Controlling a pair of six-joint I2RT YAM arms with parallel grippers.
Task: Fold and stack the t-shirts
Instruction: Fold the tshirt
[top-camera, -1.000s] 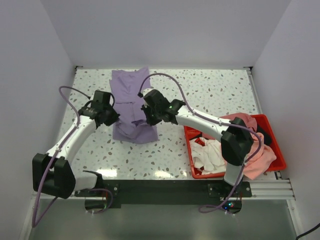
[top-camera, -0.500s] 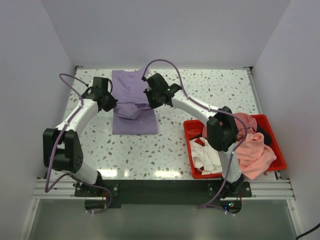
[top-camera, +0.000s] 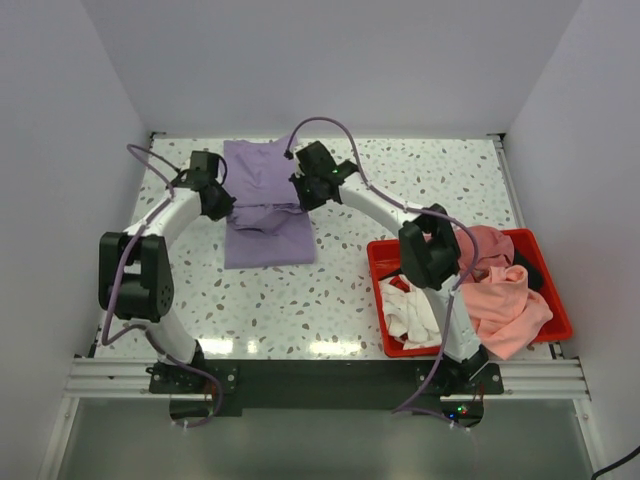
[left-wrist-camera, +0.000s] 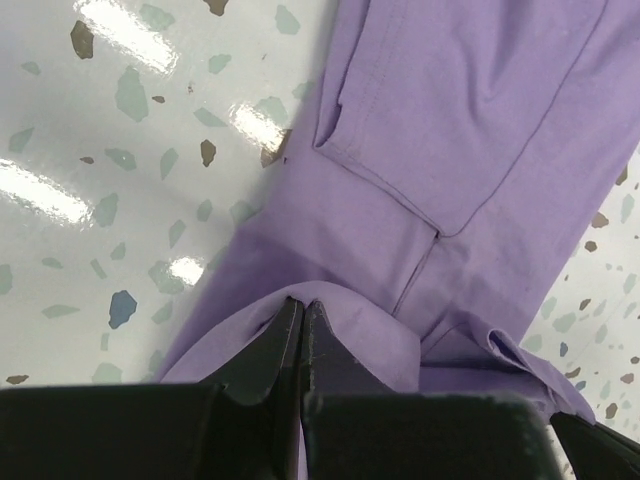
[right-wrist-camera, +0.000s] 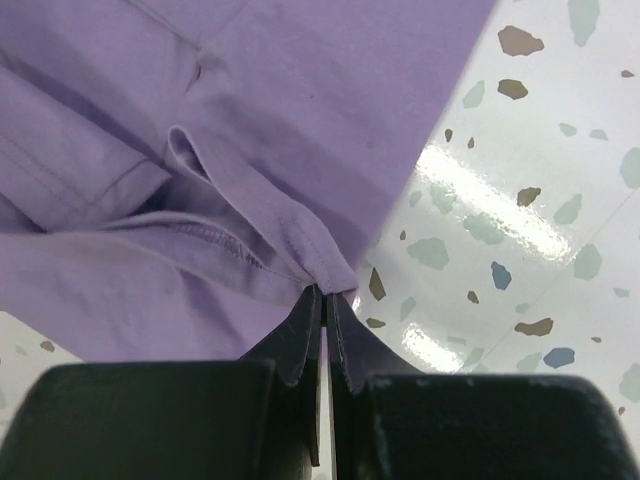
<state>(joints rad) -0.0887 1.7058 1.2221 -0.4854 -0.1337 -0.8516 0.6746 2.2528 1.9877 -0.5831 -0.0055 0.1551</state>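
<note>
the purple t-shirt (top-camera: 268, 215) lies on the desk (top-camera: 420, 175), a little left of centre, its near part apparently doubled over. the left fingers (left-wrist-camera: 268, 350) are clamped on a fold at its left edge; the right fingers (right-wrist-camera: 290, 345) pinch its right edge. other shirts (top-camera: 500, 300) fill the red bin (top-camera: 381, 300).

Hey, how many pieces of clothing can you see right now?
3 at least: a purple shirt on the table, plus a white shirt and a pink shirt in the red bin. More may be buried.
</note>
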